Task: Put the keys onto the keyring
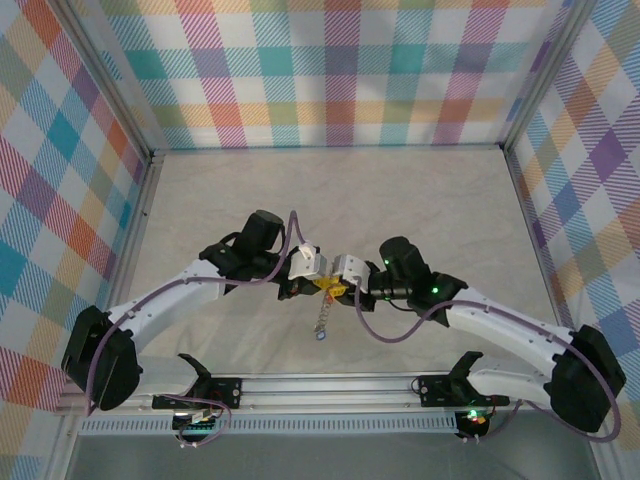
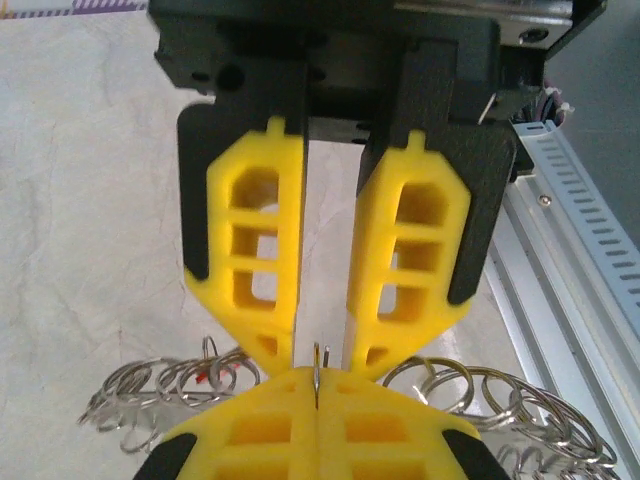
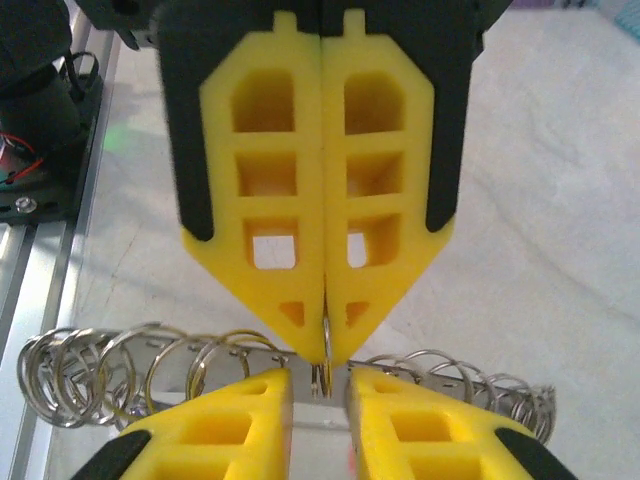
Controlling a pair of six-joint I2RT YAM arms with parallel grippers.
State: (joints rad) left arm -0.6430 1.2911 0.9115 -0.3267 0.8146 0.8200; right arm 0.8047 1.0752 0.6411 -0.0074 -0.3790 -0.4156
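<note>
The walls (image 1: 330, 70) wore a plaid of pink, teal, orange and purple. The table (image 1: 330, 200) was mottled beige. Both arms (image 1: 170, 305) were white with black joints, the fingers (image 2: 255, 260) yellow, the chain (image 1: 322, 322) silvery.

Both arms reach inward from their bases at the near edge and meet tip to tip over the table's middle. The left gripper (image 3: 326, 330) has its yellow fingers pressed together, while the right gripper (image 2: 318, 355) shows a narrow gap between its fingers.
</note>
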